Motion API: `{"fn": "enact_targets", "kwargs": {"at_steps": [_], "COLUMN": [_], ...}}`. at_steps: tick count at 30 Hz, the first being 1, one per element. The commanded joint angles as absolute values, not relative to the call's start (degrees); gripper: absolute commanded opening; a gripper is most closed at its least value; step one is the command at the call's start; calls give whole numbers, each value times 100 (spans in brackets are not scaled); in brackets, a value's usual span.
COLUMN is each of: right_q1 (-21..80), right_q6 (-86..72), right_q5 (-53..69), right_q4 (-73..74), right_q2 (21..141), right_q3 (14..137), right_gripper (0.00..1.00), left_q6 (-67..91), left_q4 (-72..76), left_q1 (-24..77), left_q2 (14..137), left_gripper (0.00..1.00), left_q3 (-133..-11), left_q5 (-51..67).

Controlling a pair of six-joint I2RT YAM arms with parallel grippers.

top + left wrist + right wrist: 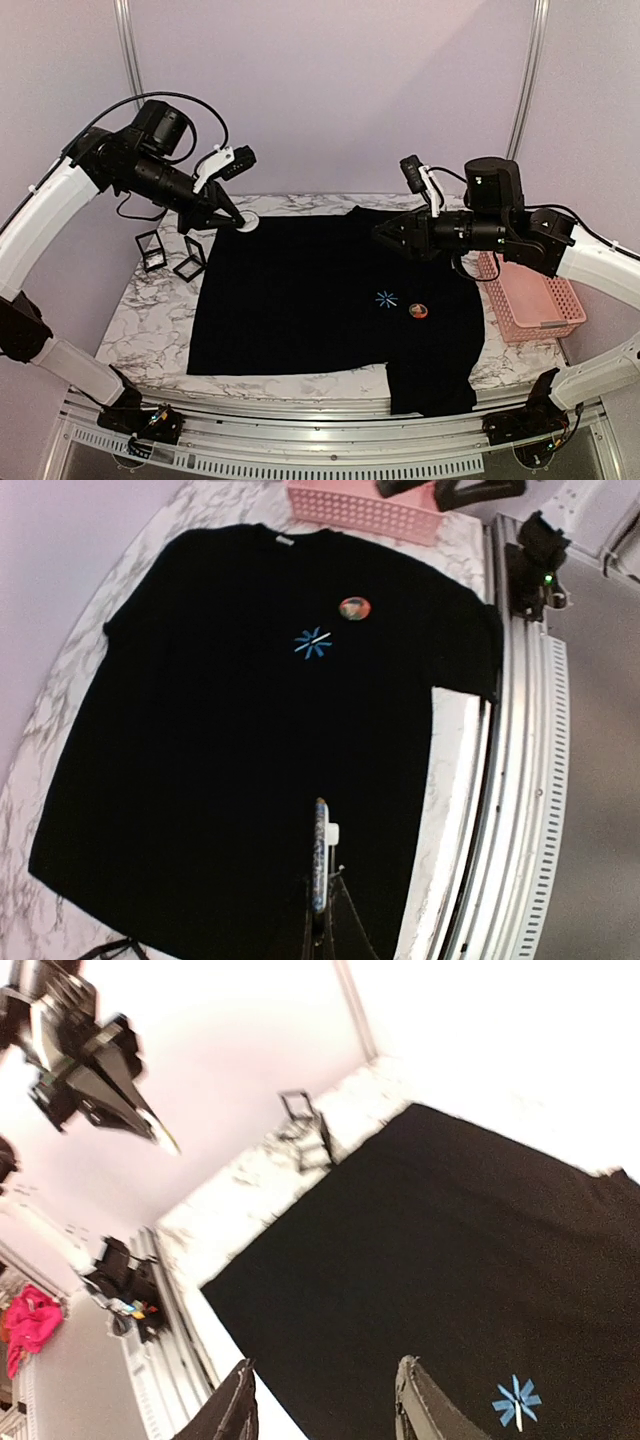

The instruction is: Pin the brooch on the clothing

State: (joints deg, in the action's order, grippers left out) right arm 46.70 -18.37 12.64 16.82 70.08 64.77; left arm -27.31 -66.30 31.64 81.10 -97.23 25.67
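While left gripper (234, 219) hangs with fingers closed on a small disc, right gripper (325, 1368) fingers parted and empty, black T-shirt (300, 300) flat below both, brooch (418, 311) just beside its blue starburst (386, 298)

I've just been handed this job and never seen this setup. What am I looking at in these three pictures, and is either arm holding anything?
Two robot arms are bolted side by side. The wide picture looks down from above and behind them; the other two come from cameras on each wrist. A black T-shirt lies spread on the marble table, with a round brooch lying beside its blue starburst mark. A pink basket sits at the right. The left fingers are closed, the right fingers open; the left hold a small disc, the right nothing.
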Motion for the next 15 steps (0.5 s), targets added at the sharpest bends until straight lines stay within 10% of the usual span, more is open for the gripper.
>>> {"fn": "enact_targets", "kwargs": {"at_steps": [1,15], "right_q1": [4735,4825], "right_q6": [-1410,-1197], "right_q5": [2799,3785], "right_q4": [-512,-2140], "right_q2": [6700,6605], "right_q3": [6010,5584], "right_gripper": [46,68], "left_q6": [-2552,-893], "left_q4": [-6503,-2018], "left_q1": [4077,5475], "left_q2": [8207,8710], "left_gripper": [0,0], "left_q3": [-10108,-9357], "left_q5": [2845,3476]}}
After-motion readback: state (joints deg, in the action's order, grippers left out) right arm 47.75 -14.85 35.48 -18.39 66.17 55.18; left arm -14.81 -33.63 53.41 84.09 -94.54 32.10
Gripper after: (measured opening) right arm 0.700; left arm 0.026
